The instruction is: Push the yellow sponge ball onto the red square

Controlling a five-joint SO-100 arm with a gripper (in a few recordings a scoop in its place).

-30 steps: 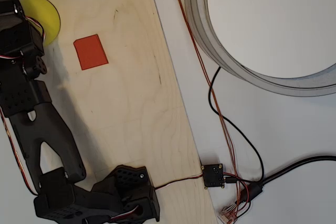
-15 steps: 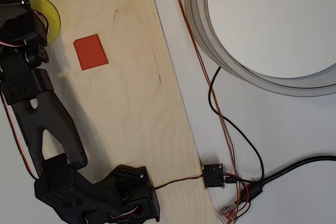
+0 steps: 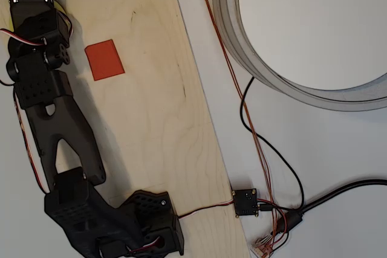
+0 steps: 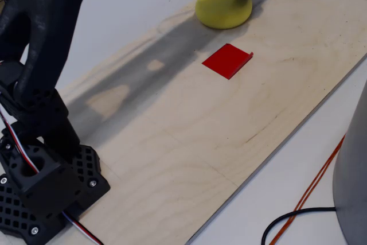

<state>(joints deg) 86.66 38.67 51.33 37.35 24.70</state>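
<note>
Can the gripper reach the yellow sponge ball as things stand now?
Probably yes. The arm's wrist hangs right over the yellow sponge ball, and nothing lies between them on the wooden board. The red square lies apart from the ball.

The black arm [image 3: 57, 143] extends from its base to the upper left in the overhead view, hand empty.

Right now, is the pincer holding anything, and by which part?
No, nothing. The arm's wrist sits over the yellow sponge ball; the ball rests on the board beside the red square.

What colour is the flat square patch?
Red square: bright red, clearest in the fixed view.
</note>
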